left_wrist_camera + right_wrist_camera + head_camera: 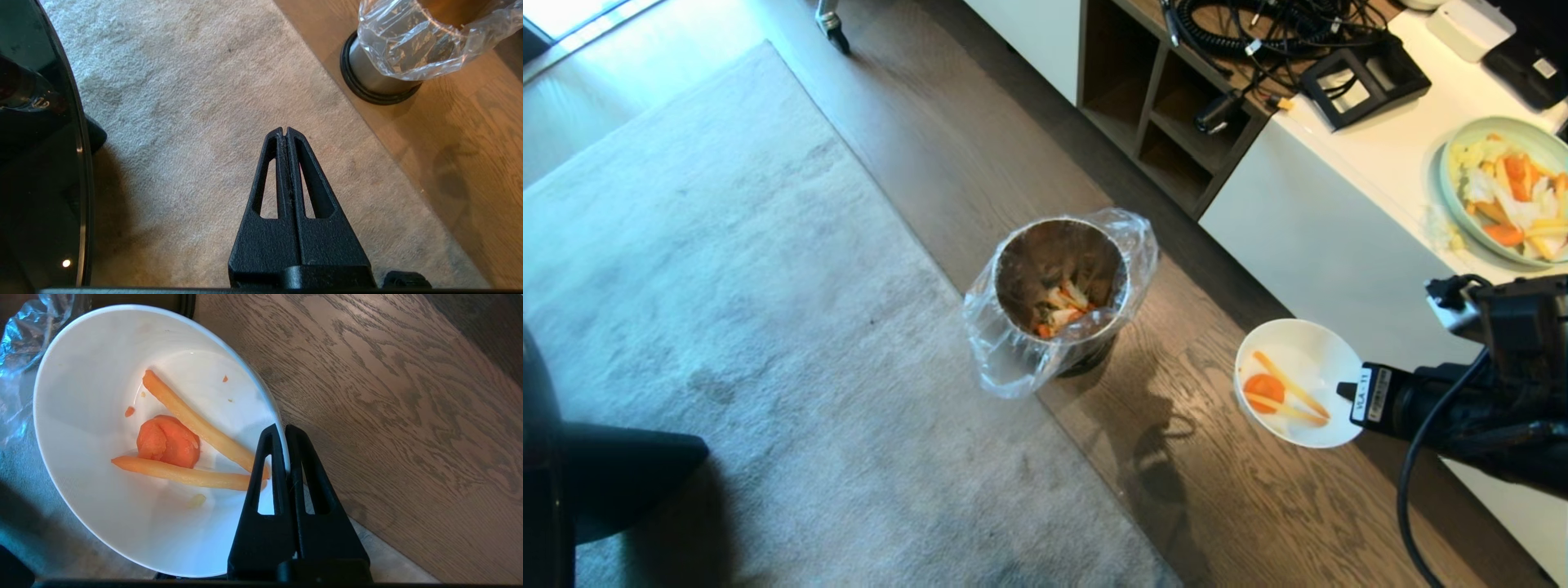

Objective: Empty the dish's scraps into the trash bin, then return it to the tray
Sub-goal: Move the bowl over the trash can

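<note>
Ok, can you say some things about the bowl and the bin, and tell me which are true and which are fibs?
1. The right pincer is clamped on the rim of the dish. True.
2. The dish is empty. False: the scraps, a carrot slice and two pale sticks, lie in it.
3. The trash bin already has some food in it. True.
4. The dish is right over the bin. False: it is off to the side, above the wooden floor.
5. The left pincer holds a spoon. False: it is shut on nothing, above the rug.
</note>
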Controlling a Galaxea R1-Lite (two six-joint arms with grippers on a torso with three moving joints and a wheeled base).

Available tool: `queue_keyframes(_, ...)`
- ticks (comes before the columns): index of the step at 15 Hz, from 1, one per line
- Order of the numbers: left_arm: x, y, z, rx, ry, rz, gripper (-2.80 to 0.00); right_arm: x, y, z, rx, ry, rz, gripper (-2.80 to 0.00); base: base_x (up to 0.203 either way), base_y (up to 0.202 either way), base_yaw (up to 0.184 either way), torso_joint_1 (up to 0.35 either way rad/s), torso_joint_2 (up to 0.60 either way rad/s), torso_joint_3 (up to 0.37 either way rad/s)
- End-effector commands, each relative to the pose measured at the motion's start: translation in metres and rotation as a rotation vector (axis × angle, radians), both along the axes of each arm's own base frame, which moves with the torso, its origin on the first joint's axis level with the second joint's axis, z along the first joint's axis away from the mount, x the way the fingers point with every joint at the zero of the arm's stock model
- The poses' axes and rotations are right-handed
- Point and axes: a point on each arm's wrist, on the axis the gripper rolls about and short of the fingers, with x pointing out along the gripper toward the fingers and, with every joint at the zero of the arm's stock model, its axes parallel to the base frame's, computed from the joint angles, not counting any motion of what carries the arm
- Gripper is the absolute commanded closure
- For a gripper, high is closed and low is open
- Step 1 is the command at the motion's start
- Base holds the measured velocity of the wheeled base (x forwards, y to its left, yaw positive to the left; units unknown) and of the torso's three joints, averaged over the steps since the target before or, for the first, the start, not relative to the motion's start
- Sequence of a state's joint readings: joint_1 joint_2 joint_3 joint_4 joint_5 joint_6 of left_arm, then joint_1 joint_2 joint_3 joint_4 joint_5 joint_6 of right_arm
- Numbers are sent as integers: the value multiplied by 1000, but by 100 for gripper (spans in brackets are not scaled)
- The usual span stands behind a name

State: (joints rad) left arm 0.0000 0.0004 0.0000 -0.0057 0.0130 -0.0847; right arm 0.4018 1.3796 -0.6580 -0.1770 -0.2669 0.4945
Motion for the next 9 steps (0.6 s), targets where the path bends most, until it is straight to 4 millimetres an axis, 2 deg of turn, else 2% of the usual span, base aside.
queue_keyframes(1,0,0,0,-1,-1,1,0,3,0,3,6,-11,-10,0,0,0,0,5,3,-201)
queue_keyframes(9,0,0,0,-1,-1,1,0,3,-1,1,5,-3,-11,0,0,0,0,3,4,-198)
